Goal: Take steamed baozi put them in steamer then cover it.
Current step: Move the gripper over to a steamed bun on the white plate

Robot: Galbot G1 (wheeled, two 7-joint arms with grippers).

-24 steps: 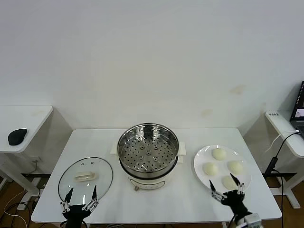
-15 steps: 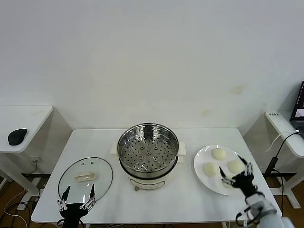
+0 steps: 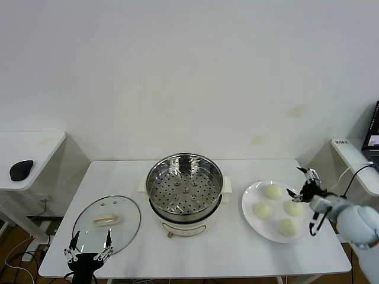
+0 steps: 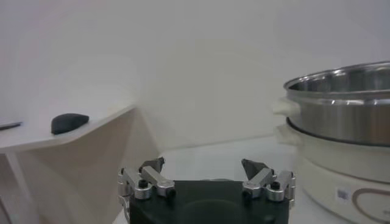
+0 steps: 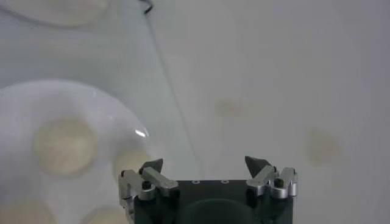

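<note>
Four pale steamed baozi lie on a white plate [image 3: 249, 198]: far [image 3: 273, 191], left [image 3: 262, 210], right [image 3: 294, 207] and near [image 3: 288, 226]. The empty steel steamer [image 3: 185, 189] stands on its cream pot base at the table's middle, and it also shows in the left wrist view [image 4: 341, 103]. The glass cover [image 3: 106, 223] lies flat to the steamer's left. My right gripper [image 3: 298, 181] is open and empty, raised by the plate's far right rim. Its wrist view [image 5: 204, 163] shows the plate [image 5: 36, 100] and a baozi [image 5: 64, 145] below. My left gripper [image 3: 89, 248] [image 4: 204, 167] is open and empty at the front edge, just before the cover.
A side table with a black mouse [image 3: 21, 170] stands at the left, and the mouse also shows in the left wrist view [image 4: 69, 122]. Another side table with a cable [image 3: 358, 171] stands at the right, close to my right arm. A white wall lies behind.
My right gripper has swung from the table's front edge across to the plate's far right side. My left gripper has moved slightly to the left.
</note>
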